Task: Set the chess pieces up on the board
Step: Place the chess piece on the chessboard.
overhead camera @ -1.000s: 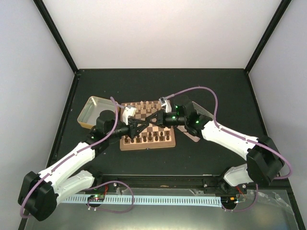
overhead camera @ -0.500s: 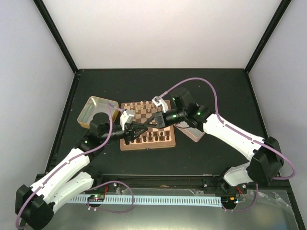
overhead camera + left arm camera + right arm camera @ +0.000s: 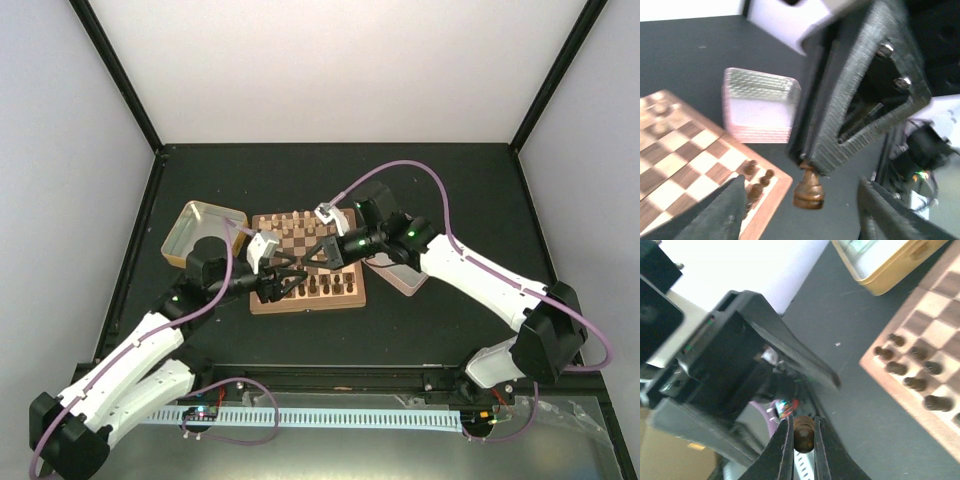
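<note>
**Holding one dark piece above the board**

One dark brown piece (image 3: 802, 436) is pinched between the fingers of the right end effector (image 3: 802, 421), which are drawn in narrow around it. In the left wrist view it hangs base down from those fingertips, lifted clear of everything below. One board (image 3: 330, 304) lies at the middle of the dark surface (image 3: 450, 190), its sides roughly square to the near edge. Along its near side the other dark pieces (image 3: 917, 354) stand in two rows. The right wrist view shows at least seven of them. From above the arms cover part of those rows, so the full count cannot be told. A few pale pieces (image 3: 300, 216) stand on the far rows, too small to count.

Two tins flank the board. One gold tin (image 3: 200, 228) sits just beside its far left corner. One silver tin (image 3: 402, 278) sits just beside its right edge, partly under the right arm.

Two end effectors meet above the near half of the board. The right one reaches in from the right with the piece in its grip. The left end effector (image 3: 283, 272) reaches in from the near left, and its fingers (image 3: 722, 217) are spread wide and grip nothing. The right end effector and its piece show in the gap between those fingers. Whether the piece hangs level with them cannot be told.
</note>
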